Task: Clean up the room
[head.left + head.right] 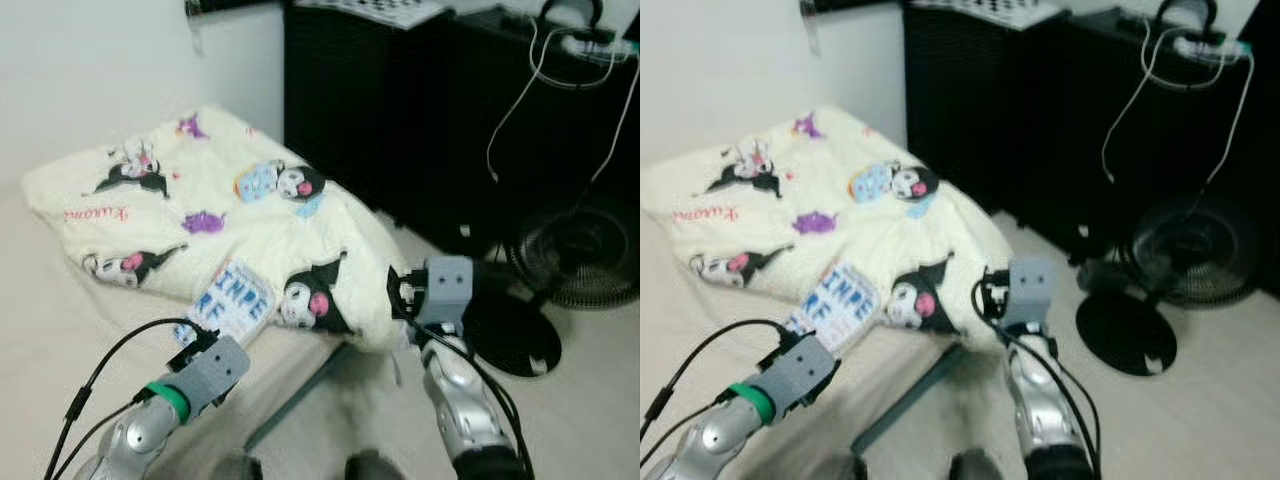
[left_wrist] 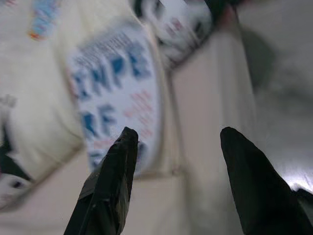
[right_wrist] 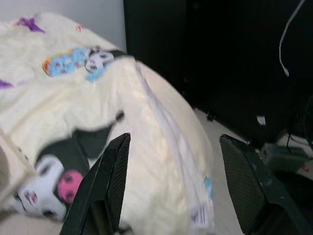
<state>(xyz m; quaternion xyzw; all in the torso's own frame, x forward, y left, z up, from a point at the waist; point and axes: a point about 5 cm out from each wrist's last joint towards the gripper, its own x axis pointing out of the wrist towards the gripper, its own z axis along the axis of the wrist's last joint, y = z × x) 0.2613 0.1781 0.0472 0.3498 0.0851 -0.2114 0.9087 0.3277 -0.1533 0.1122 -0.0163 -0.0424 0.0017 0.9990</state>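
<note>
A cream blanket (image 1: 215, 215) printed with cartoon characters lies bunched on the bed (image 1: 60, 340), its near corner hanging over the bed's edge. My left gripper (image 2: 176, 156) is open just short of a blue-lettered book (image 1: 232, 297) on the blanket's near edge. My right gripper (image 3: 171, 176) is open at the overhanging corner (image 3: 161, 161), its fingers on either side of the fold; I cannot tell whether they touch it. The right wrist (image 1: 442, 290) sits beside the bed's corner.
A black cabinet (image 1: 400, 110) stands right behind the bed, with white cables (image 1: 520, 90) hanging down it. A black floor fan (image 1: 575, 255) and its round base (image 1: 510, 335) rest on the pale floor (image 1: 590, 400) at the right. A white wall (image 1: 90, 70) lies behind.
</note>
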